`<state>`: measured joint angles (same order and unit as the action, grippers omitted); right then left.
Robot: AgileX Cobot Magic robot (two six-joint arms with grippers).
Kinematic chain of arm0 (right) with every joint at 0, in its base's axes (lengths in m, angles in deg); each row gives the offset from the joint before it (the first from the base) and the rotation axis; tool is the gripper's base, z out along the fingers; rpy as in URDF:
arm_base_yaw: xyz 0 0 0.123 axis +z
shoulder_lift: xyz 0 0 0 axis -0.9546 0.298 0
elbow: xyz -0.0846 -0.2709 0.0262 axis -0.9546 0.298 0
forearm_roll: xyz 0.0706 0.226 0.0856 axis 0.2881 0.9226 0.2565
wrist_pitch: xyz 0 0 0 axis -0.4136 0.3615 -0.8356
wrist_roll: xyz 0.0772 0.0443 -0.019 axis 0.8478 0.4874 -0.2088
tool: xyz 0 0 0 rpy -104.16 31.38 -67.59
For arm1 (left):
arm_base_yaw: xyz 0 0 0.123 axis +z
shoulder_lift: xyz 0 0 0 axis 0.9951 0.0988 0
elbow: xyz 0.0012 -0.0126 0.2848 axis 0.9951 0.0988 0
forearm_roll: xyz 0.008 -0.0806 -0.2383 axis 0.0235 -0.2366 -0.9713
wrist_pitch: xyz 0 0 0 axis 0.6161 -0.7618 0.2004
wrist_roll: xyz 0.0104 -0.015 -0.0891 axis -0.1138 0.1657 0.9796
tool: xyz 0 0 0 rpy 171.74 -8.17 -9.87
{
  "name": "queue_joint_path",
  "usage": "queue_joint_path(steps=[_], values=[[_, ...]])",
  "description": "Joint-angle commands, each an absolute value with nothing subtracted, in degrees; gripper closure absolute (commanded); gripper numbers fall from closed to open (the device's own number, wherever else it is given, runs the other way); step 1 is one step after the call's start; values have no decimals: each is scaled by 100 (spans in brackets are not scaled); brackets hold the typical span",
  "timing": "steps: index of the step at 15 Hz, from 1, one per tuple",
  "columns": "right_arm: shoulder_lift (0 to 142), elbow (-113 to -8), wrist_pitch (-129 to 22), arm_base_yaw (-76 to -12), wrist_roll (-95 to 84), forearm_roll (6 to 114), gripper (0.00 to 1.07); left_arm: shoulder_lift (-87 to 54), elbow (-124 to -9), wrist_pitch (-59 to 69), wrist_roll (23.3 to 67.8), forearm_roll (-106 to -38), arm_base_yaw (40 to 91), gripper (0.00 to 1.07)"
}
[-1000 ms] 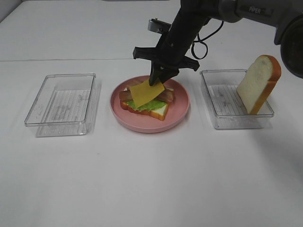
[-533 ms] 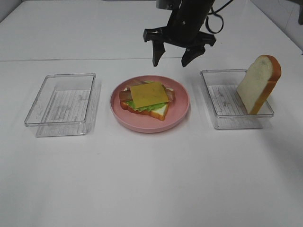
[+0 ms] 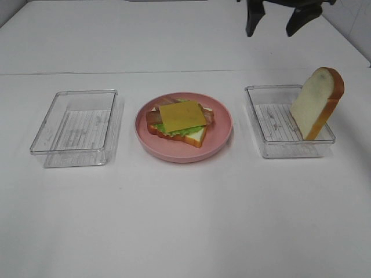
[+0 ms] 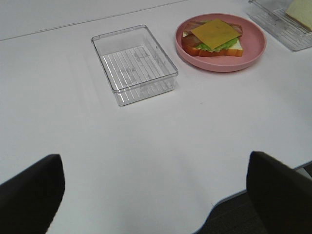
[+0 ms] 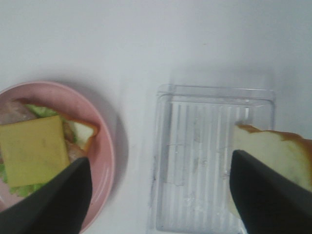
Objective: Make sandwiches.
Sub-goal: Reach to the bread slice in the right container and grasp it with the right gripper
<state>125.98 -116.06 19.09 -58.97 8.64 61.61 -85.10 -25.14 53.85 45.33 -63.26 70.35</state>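
The open-faced sandwich stack (image 3: 178,121) lies on the pink plate (image 3: 220,136): a bread slice at the bottom, green lettuce, brown bacon, and a yellow cheese slice (image 3: 182,114) on top. It also shows in the left wrist view (image 4: 213,36) and the right wrist view (image 5: 36,151). A second bread slice (image 3: 317,102) leans upright in the right clear tray (image 3: 272,145). My right gripper (image 3: 277,20) is open and empty, high at the back, above and behind that tray. My left gripper (image 4: 156,187) is open over the table's near left, far from the plate.
An empty clear tray (image 3: 76,126) stands left of the plate. The table's back edge line runs behind all three containers. The table's front edge shows in the left wrist view (image 4: 224,204).
My right gripper let go of the cheese slice onto the stack, then rose and moved to the back right. The cheese now lies flat on the stack.
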Motion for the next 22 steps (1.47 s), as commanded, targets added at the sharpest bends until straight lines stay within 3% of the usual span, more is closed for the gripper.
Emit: queue_joint_path(steps=[1, 5, 8, 13, 21, 22], values=[[12535, -11629, 2385, -6263, 927, 6115, 33, -8618, -2502, 5327, 4578, -6343, 7029, 11], [12357, -11331, 2385, -6773, 726, 6212, 33, -8618, -2502, 5327, 4578, -6343, 7029, 11], [11962, -10357, 2385, -7312, 491, 6482, 33, -8618, -2502, 5327, 4578, -6343, 7029, 11], [11933, -9652, 1909, -7409, 102, 6728, 33, -8618, -2502, 5327, 4578, -6343, 7029, 11], [12392, -9629, 1313, -7409, -47, 6711, 34, -8618, -2502, 5327, 4578, -6343, 7029, 11], [12529, -9629, 1313, -7409, -122, 6711, 39, -8618, -2502, 5327, 4578, -6343, 7029, 11]])
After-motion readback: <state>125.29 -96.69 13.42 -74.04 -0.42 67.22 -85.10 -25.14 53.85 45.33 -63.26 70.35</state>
